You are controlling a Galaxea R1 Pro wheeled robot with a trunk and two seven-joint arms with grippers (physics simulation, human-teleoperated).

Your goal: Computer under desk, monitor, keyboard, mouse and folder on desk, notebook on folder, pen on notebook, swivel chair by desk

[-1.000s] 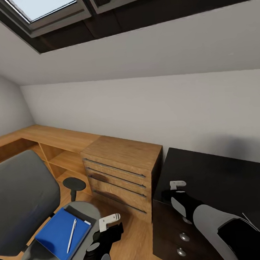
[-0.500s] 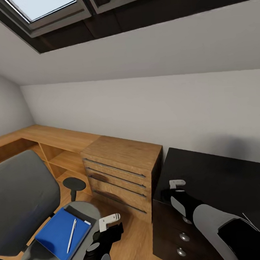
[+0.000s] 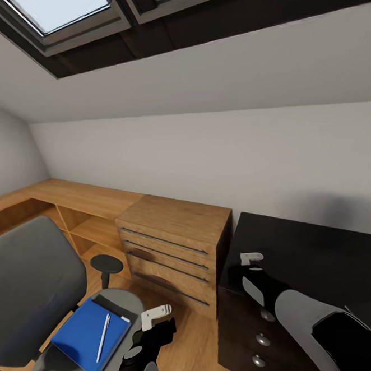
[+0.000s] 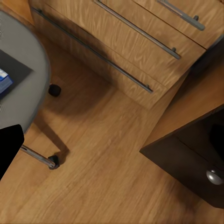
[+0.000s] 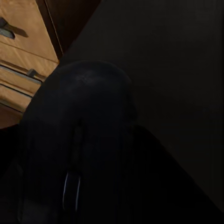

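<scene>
Presently, the mouse is seen pinched in the right gripper above the desk at 4 o'clock. Whether the left gripper is spread cannot be told. At 8 o'clock, the folder and pen lie on the swivel chair.

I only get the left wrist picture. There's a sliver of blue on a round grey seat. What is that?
Observer: The head view shows a bright blue flat folder lying on a grey upholstered swivel chair.
Operator: Is anything on it?
Observer: A thin pale pen lies on top of it.
Operator: And the dark cabinet with a knob?
Observer: That's the black drawer unit under a glossy black desk; the right gripper hovers over the desktop.
</scene>
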